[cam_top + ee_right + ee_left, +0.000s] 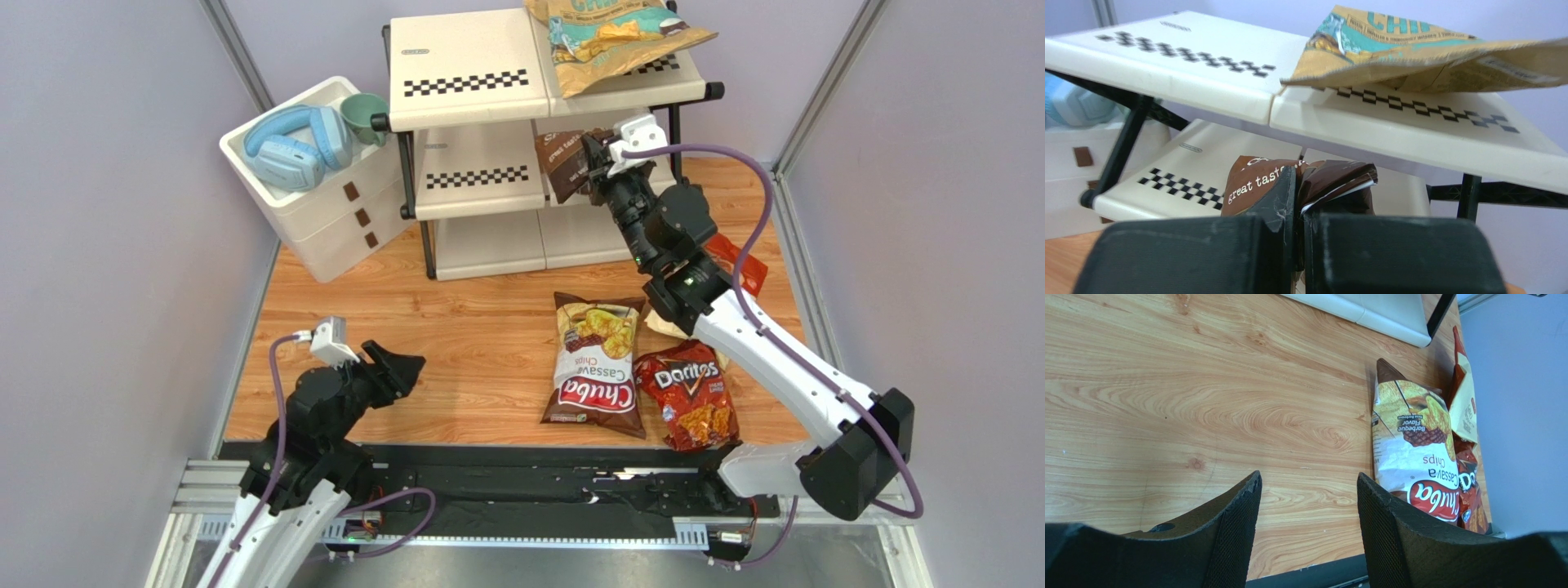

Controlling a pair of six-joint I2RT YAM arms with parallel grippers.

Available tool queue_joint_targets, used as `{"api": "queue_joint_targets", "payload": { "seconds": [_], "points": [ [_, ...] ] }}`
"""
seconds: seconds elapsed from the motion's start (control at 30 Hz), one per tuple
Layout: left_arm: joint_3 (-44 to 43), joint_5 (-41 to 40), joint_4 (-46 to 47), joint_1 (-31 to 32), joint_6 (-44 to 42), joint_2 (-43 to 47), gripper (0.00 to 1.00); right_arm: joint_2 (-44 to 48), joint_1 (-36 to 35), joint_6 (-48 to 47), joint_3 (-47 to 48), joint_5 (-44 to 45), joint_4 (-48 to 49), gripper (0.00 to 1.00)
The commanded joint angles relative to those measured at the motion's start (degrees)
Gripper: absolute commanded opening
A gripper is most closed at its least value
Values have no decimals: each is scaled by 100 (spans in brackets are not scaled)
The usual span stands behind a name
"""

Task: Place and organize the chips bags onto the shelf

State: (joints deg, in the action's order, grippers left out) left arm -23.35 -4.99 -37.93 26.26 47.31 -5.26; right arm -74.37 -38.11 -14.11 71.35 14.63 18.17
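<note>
The right pincer (597, 168) is clamped on the dark brown bag (562, 165), held at the front of the middle tier of the shelf (466, 86); best slide it in level, clear of the top tier, before releasing. The left pincer (399, 364) gapes open above the desk (466, 355)

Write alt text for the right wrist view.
The right gripper is shut on a dark brown chips bag in front of the middle tier of the cream shelf. A tan-and-teal chips bag lies on the top tier.
</note>
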Motion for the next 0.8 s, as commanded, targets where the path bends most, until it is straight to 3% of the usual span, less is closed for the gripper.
{"api": "queue_joint_targets", "payload": {
  "seconds": [0.0,0.27,0.6,0.77],
  "points": [
    [-117,86,111,2,-152,-54,64,-227,189,-698,-464,-162,1819,0],
    [-125,139,111,2,-169,-133,64,-553,233,-848,-877,145,2269,0],
    [-108,148,155,2,-178,-142,63,-192,269,-136,-1650,1243,1470,0],
    [-99,218,163,2,-187,-125,63,-385,435,398,-1476,1341,943,0]
  ]
}}
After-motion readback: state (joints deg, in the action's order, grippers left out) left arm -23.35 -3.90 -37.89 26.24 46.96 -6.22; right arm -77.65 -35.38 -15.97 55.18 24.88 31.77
